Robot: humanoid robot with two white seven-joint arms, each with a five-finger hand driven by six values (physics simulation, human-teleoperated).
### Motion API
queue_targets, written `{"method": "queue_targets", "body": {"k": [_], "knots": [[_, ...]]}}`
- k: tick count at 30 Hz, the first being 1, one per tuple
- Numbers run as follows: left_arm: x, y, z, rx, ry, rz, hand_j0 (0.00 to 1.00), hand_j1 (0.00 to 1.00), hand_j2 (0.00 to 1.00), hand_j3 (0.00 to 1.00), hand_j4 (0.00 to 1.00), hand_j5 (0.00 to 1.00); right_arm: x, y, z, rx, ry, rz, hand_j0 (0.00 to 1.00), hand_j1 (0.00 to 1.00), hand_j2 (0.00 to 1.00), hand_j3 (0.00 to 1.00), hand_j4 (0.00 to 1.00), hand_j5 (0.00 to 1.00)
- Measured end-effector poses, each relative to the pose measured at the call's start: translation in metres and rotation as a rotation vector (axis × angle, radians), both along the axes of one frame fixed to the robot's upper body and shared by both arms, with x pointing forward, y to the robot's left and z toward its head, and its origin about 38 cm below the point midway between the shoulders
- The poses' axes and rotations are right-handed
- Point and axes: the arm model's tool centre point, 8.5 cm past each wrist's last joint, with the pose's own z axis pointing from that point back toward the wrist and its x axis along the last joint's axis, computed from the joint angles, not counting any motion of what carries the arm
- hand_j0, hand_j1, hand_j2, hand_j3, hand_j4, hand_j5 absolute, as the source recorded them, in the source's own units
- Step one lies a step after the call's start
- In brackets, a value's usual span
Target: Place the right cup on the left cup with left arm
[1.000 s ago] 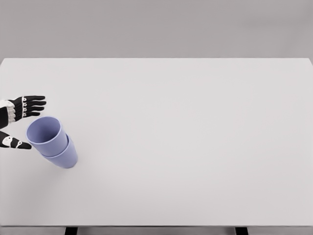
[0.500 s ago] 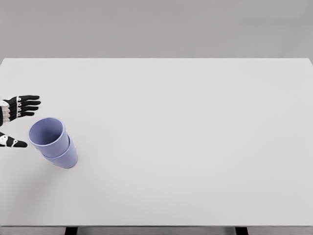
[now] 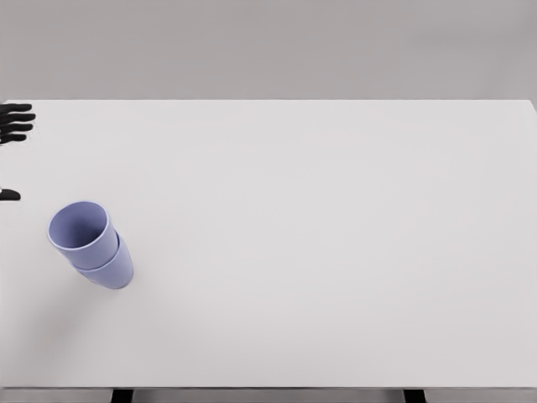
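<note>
2 lilac cups are sitting nested at about 8 o'clock on the white bench, the upper cup resting inside the lower cup and leaning a little toward 10 o'clock, its open mouth facing up. Judging from how they are lying, the placing itself is looking done, and the step in hand is clearing the left hand away. That hand is showing only at the 9 to 10 o'clock edge, well apart from the stack, with its black fingers spread wide and holding nothing. To do this well, the hand should be travelling outward and upward, never dipping back toward the rim, since the tilted upper cup is looking easy to topple. The right hand is not showing anywhere.
</note>
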Motion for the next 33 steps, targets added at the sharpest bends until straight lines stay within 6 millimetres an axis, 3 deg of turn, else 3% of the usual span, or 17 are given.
{"method": "queue_targets", "body": {"k": [5,8,13,16,21,22,27,30,33], "knots": [[0.006,-0.004,0.015,-0.008,-0.068,-0.008,1.0,1.0,1.0,1.0,1.0,1.0,0.0,0.0,0.0,0.0,0.0,0.0,1.0,1.0,1.0,1.0,1.0,1.0],[0.018,-0.025,0.034,-0.019,-0.195,-0.055,1.0,1.0,1.0,1.0,1.0,1.0,0.0,0.0,0.0,0.0,0.0,0.0,1.0,1.0,1.0,1.0,1.0,1.0],[0.019,-0.058,0.024,0.098,-0.281,-0.158,1.0,1.0,1.0,1.0,1.0,1.0,0.0,0.0,0.0,0.0,0.0,0.0,1.0,1.0,1.0,1.0,1.0,1.0],[0.017,-0.077,0.028,0.146,-0.341,-0.216,1.0,1.0,1.0,1.0,1.0,1.0,0.0,0.0,0.0,0.0,0.0,0.0,1.0,1.0,1.0,1.0,1.0,1.0],[0.015,-0.085,0.028,0.168,-0.362,-0.243,1.0,1.0,1.0,1.0,1.0,1.0,0.0,0.0,0.0,0.0,0.0,0.0,1.0,1.0,1.0,1.0,1.0,1.0],[0.019,-0.091,0.041,0.167,-0.395,-0.258,1.0,1.0,1.0,1.0,1.0,1.0,0.0,0.0,0.0,0.0,0.0,0.0,1.0,1.0,1.0,1.0,1.0,1.0],[0.019,-0.104,0.03,0.154,-0.351,-0.303,1.0,1.0,1.0,1.0,1.0,1.0,0.0,0.0,0.0,0.0,0.0,0.0,1.0,1.0,1.0,1.0,1.0,1.0],[0.022,-0.108,0.039,0.171,-0.357,-0.321,1.0,1.0,1.0,1.0,1.0,1.0,0.0,0.0,0.0,0.0,0.0,0.0,1.0,1.0,1.0,1.0,1.0,1.0],[0.022,-0.11,0.031,0.189,-0.316,-0.34,1.0,1.0,1.0,1.0,1.0,1.0,0.0,0.0,0.0,0.0,0.0,0.0,1.0,1.0,1.0,1.0,1.0,1.0]]}}
